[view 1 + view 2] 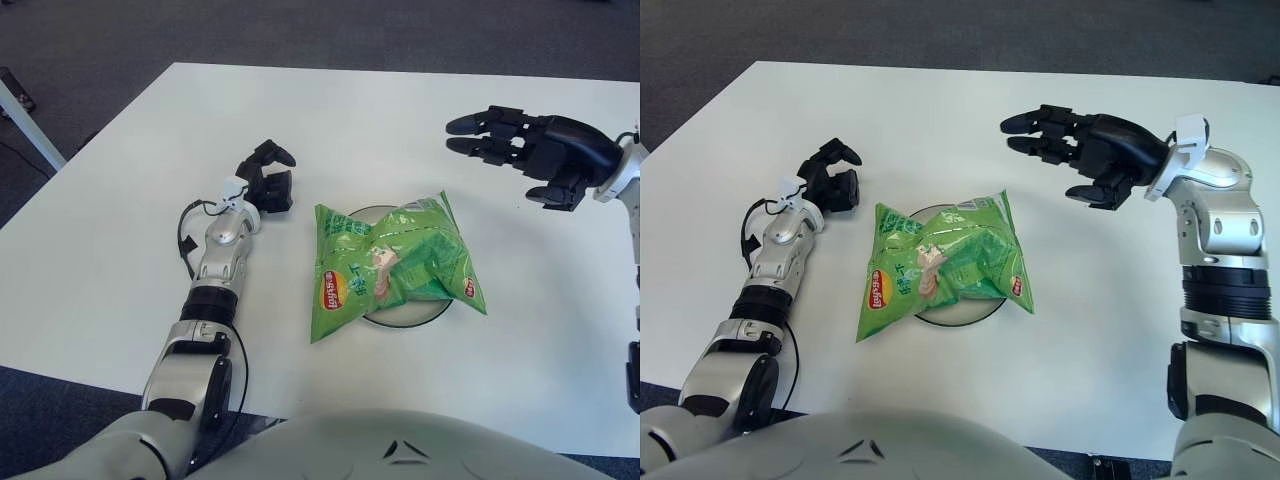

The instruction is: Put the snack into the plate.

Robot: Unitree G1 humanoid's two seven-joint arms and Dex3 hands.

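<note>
On the white desk (120, 230), ringed by dark carpet (300, 30), a green snack bag (392, 264) covers the plate (405, 318). Right hand (1090, 155) hovers above, fingers spread wide and empty. Left hand (268, 180) shows left of the bag, fingers curled, holding nothing.

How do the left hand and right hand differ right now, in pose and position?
The left hand sits low by the table, just left of the snack bag; the right hand is up and right of the bag. The left hand's fingers are curled; the right hand's are spread, pointing left. Both are empty: the bag lies on the plate.
</note>
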